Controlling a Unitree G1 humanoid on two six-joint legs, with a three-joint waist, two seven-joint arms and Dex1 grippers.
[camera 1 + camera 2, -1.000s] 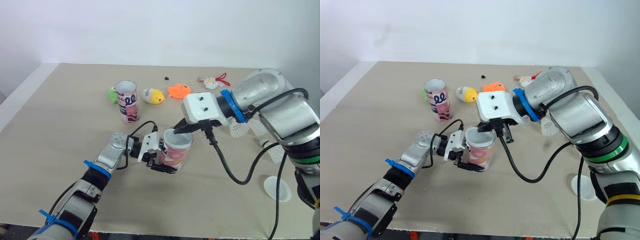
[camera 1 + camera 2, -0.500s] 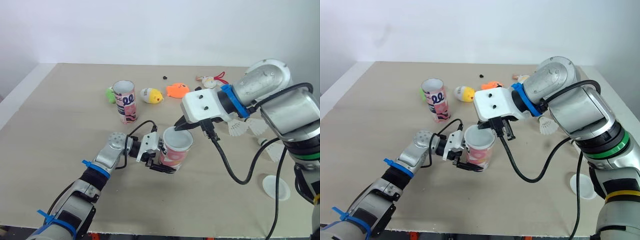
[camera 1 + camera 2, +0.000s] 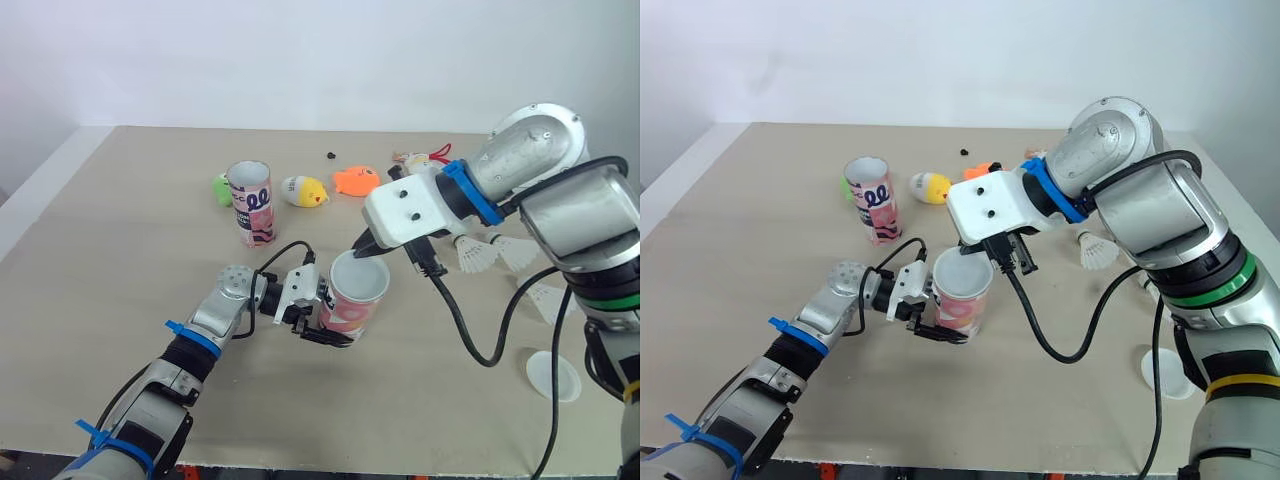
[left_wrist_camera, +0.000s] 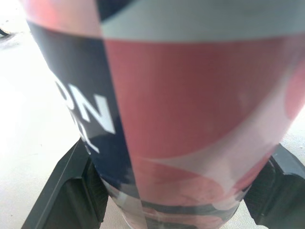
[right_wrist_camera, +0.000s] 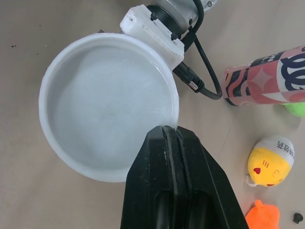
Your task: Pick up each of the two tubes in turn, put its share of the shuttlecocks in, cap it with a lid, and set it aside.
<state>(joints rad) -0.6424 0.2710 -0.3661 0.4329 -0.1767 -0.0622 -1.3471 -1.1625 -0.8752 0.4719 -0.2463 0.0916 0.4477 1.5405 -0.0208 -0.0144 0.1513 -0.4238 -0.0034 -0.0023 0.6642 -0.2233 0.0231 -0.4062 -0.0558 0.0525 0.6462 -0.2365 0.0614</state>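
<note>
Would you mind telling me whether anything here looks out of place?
Yes: the tube in the left claw already carries a white lid, yet shuttlecocks lie loose on the right side of the table. What the tube contains is hidden.

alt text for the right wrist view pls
The right gripper, black fingers shut, has its tips at the rim of a round white lid capping the tube. Beyond it, on the beige table, are a second patterned tube and a yellow chick toy.

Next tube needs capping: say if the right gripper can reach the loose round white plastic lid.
Likely yes: right gripper grips nothing, and the lid lies uncovered on that arm's side.
</note>
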